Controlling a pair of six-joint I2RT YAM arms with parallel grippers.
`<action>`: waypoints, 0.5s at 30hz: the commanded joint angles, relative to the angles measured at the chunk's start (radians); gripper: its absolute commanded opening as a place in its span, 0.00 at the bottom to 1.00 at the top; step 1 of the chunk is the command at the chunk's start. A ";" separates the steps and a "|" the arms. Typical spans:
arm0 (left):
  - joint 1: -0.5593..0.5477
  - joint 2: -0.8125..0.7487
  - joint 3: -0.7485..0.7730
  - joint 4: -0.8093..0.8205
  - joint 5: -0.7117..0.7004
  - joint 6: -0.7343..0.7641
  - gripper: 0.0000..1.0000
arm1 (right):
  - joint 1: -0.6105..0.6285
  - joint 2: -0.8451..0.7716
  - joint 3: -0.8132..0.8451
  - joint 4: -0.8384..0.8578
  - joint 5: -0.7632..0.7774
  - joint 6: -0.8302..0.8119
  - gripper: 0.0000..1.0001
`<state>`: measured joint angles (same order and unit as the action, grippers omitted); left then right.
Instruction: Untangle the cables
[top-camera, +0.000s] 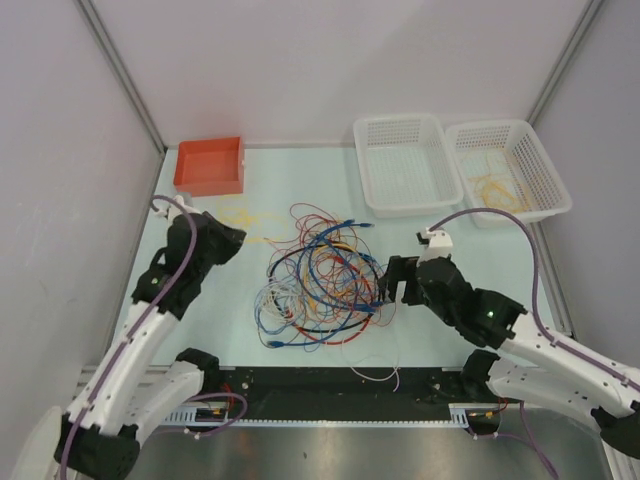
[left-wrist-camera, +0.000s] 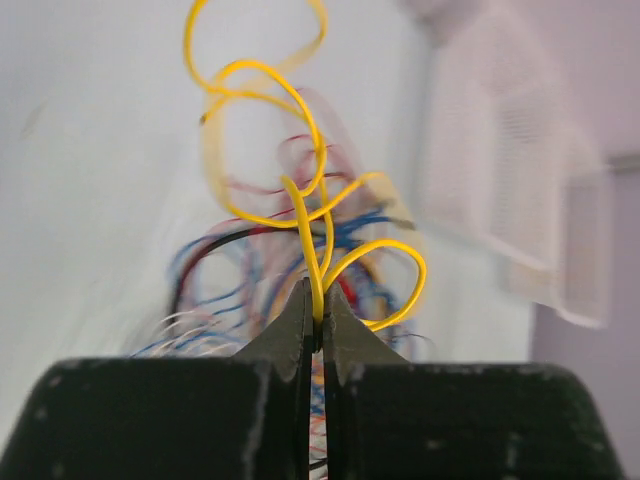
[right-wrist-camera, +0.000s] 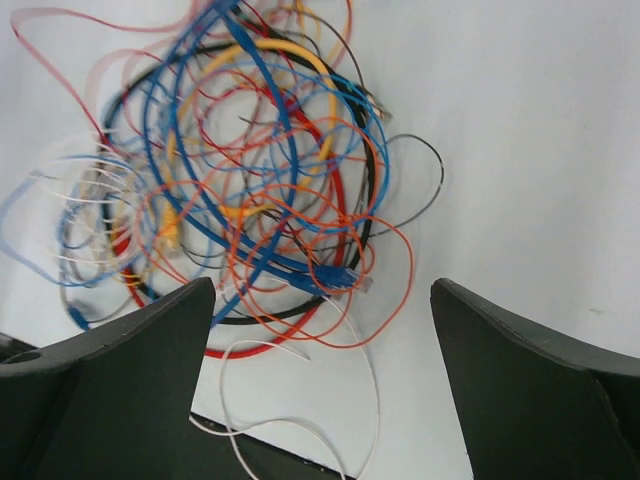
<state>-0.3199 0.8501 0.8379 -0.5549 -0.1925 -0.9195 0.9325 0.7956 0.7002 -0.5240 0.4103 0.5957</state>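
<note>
left fingers (left-wrist-camera: 292, 335) pinch yellow wire (left-wrist-camera: 312, 265) | cables (top-camera: 320, 285) tangled (multicolour heap)

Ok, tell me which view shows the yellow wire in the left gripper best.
Left wrist: the yellow wire is close and sharp, pinched in the shut left gripper. Top external shows it only as a faint thin line beside that gripper. Right wrist shows the tangle, where I cannot pick it out.
</note>
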 joint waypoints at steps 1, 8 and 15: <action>-0.063 -0.088 0.053 0.197 0.233 0.163 0.01 | 0.005 -0.116 0.018 0.077 0.002 -0.036 0.94; -0.248 0.004 0.161 0.263 0.370 0.284 0.01 | 0.005 -0.134 0.130 0.133 -0.073 -0.083 0.92; -0.396 0.075 0.127 0.329 0.415 0.349 0.01 | 0.006 -0.099 0.170 0.260 -0.153 -0.065 0.91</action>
<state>-0.6628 0.9142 0.9627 -0.3069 0.1547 -0.6483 0.9340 0.6838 0.8272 -0.3714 0.3058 0.5381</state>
